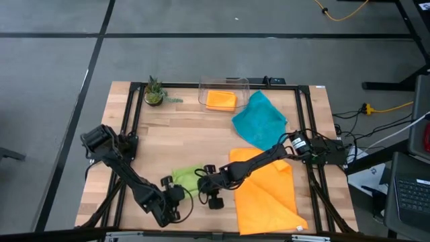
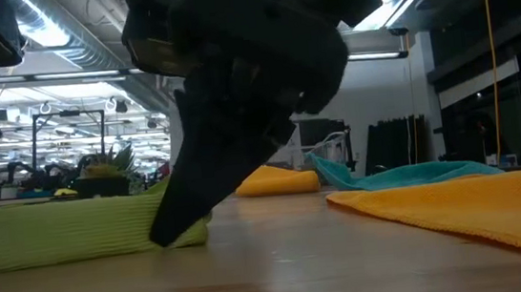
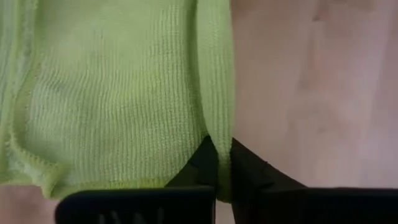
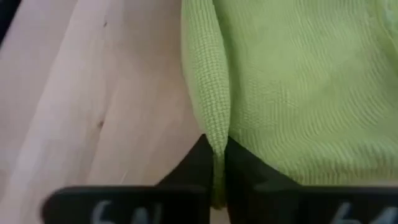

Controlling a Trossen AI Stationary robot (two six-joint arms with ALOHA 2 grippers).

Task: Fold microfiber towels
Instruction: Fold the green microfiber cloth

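Lime-green microfiber, already folded into a small, flat piece, lies near the front edge of the counter (image 1: 201, 134) between the two arms. On its left side the left gripper (image 1: 176, 195) has its jaws closed tight on the green towel (image 1: 185, 176), a thin ridge of the towel's edge pinched between them in the left wrist view. On the towel's other side the right gripper (image 1: 213, 189) is closed the same way, with the towel's folded hem pinched between its jaws. Both grips look shallow, so the likely next move, lifting and carrying the edge over, should be slow and matched: both ends rising together and kept taut enough that the cloth does not sag or slip out. Right of this lies the large orange towel (image 1: 265, 191), under the right arm; the teal towel (image 1: 259, 121) lies behind it, and another orange towel (image 1: 221, 99) sits in the clear bin (image 1: 243, 85).
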